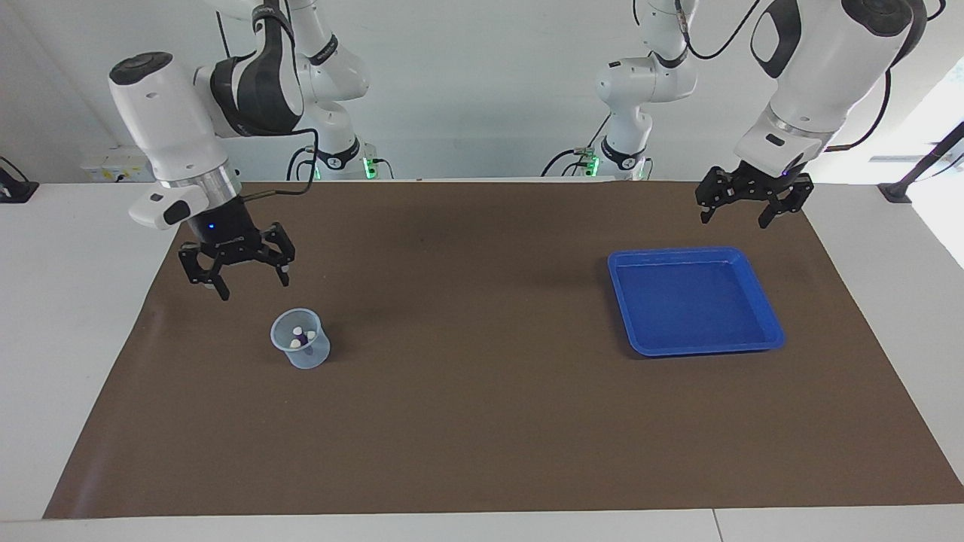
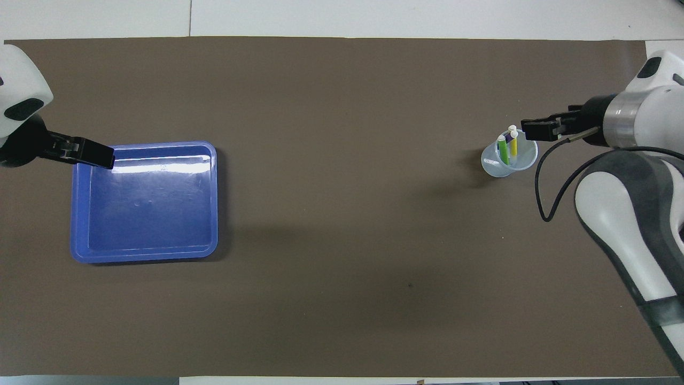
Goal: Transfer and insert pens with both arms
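Observation:
A clear plastic cup [image 1: 301, 354] stands on the brown mat toward the right arm's end of the table. The pens stand upright in it, whitish caps up: green [image 2: 503, 151], yellow [image 2: 513, 146] and purple [image 2: 507, 143]. In the facing view I see their caps and some purple [image 1: 301, 340]. My right gripper [image 1: 254, 288] hangs open and empty over the mat just beside the cup, not touching it; it also shows in the overhead view [image 2: 529, 129]. My left gripper [image 1: 735, 220] is open and empty, over the mat at the blue tray's edge [image 2: 109, 157].
An empty blue tray [image 1: 772, 320] lies on the mat toward the left arm's end, also in the overhead view [image 2: 214, 198]. My two arms' white bases with green lights [image 1: 343, 150] stand at the robots' edge. A black cable [image 2: 545, 182] loops off the right wrist.

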`<state>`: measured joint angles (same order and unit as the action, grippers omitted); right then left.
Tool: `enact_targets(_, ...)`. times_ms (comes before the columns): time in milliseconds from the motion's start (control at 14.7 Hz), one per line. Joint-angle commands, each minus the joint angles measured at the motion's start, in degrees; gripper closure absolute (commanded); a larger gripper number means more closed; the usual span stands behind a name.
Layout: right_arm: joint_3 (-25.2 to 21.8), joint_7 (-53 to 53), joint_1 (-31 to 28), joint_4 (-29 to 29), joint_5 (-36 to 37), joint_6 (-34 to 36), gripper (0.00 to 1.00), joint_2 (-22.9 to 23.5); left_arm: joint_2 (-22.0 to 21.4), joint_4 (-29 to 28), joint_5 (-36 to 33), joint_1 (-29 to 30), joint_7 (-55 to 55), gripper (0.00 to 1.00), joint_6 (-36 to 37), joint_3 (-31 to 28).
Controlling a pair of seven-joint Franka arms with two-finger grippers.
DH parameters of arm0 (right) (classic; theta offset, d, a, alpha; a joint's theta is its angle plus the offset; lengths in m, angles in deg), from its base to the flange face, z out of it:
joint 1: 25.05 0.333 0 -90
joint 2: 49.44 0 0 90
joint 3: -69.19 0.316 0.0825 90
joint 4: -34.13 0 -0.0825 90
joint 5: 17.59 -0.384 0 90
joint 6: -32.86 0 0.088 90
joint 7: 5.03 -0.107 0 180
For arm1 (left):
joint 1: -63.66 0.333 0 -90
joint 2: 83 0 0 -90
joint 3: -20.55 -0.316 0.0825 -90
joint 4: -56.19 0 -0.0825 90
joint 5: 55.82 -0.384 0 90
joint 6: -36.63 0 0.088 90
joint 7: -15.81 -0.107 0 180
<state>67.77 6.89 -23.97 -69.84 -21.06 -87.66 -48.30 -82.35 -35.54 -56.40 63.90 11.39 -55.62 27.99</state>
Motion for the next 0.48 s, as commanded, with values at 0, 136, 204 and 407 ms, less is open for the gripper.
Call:
enact_targets(0,0.7,-10.2,-0.1,7.4,5.9,9.9,0.0,0.6,0.3,1.7,0.8,-0.8,0.7,0.0,2.4,-3.0)
enact_targets(136,0.9,-13.1,0.0,10.9,6.6,16.8,0.0,0.6,0.2,1.7,0.8,-0.4,0.7,0.0,1.6,-3.4)
enact_targets(204,0.9,-13.8,0.0,11.9,6.5,19.4,0.0,0.4,0.2,1.7,1.1,-0.3,0.7,0.0,1.5,-3.4)
enact_targets(407,1.0,-17.1,0.0,12.1,5.8,23.5,0.0,-0.8,0.2,1.7,1.3,-0.2,0.8,0.0,1.7,-3.4)
